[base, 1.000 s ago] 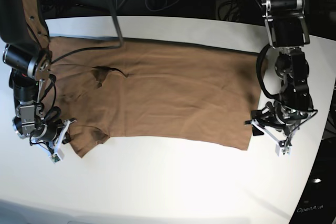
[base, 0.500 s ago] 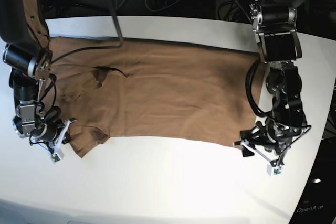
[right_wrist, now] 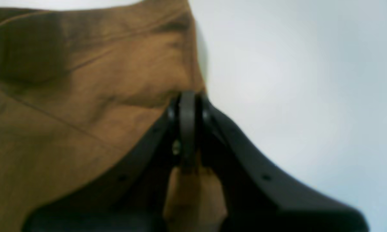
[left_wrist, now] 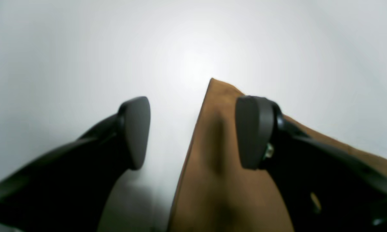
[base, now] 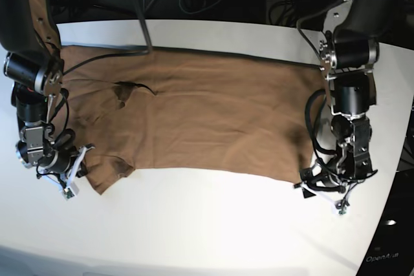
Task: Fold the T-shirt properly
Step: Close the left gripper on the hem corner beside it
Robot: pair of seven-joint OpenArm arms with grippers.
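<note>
The soft, thin, limp tan cloth T-shirt [base: 194,117] is best taken at its corners: right gripper [right_wrist: 187,129] pinches the sleeve edge, left gripper [left_wrist: 193,132] gapes astride the hem corner.

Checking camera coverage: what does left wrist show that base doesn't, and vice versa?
Left wrist only: the left gripper up close, its fingers apart, straddling a corner edge of the T-shirt with nothing pinched.
Base only: the whole T-shirt spread flat, and the right gripper at its sleeve end.
Both: tan cloth on the white table.
</note>
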